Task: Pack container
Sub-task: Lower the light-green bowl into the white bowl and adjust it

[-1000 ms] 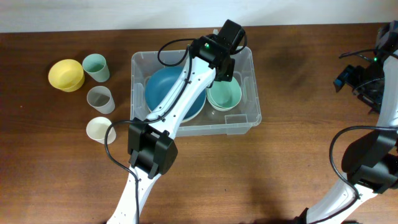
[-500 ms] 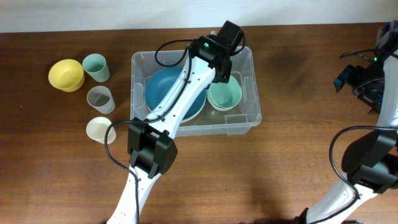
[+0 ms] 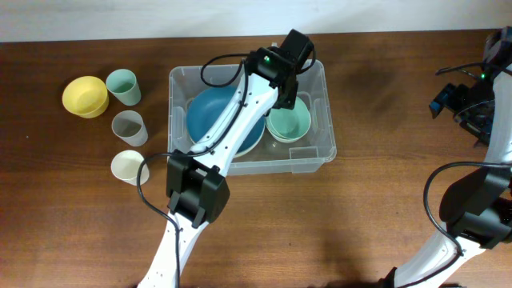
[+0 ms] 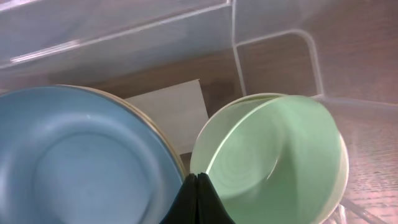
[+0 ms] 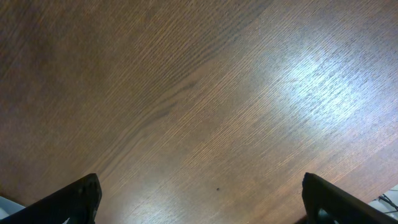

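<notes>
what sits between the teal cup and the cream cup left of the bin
The grey cup stands upright between the teal cup and the cream cup; only the overhead view shows it.

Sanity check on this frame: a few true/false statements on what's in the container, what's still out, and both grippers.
1. The blue bowl lies inside the container. True.
2. The yellow bowl is in the container too. False: it sits on the table, left of the container.
3. The left gripper is wide open. False: it is shut, above the container.
4. The right gripper is open over bare table. True.
5. Three cups stand outside the container. True.
</notes>
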`<state>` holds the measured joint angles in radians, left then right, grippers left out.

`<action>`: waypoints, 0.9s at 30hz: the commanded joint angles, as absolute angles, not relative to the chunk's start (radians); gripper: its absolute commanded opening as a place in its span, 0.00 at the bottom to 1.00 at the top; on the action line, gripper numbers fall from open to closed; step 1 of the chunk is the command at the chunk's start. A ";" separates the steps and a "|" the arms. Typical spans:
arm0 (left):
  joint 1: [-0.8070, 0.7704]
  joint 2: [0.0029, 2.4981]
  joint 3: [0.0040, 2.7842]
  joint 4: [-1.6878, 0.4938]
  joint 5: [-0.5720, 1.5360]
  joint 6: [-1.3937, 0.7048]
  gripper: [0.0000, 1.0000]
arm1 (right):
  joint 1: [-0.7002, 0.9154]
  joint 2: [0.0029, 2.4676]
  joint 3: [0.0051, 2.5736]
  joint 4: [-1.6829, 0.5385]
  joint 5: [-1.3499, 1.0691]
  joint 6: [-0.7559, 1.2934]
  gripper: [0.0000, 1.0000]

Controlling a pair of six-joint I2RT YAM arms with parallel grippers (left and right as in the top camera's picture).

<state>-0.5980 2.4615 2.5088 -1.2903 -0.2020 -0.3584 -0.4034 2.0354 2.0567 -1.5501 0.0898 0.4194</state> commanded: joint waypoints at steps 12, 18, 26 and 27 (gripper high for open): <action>-0.589 2.489 2.514 -1.292 -0.176 -0.351 0.01 | -0.406 2.037 2.053 -1.551 0.106 0.427 0.99; -0.589 2.491 2.514 -1.293 -0.176 -0.351 0.01 | -0.406 2.037 2.053 -1.551 0.106 0.427 0.99; -0.589 2.493 2.514 -1.296 -0.176 -0.351 0.01 | -0.406 2.037 2.053 -1.551 0.106 0.427 0.99; -0.589 2.495 2.514 -1.295 -0.176 -0.351 0.01 | -0.406 2.037 2.053 -1.551 0.106 0.427 0.99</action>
<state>-0.5980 2.4790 2.5088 -1.2911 -0.1837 -0.3584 -0.4034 2.0354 2.0567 -1.5505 0.0898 0.4187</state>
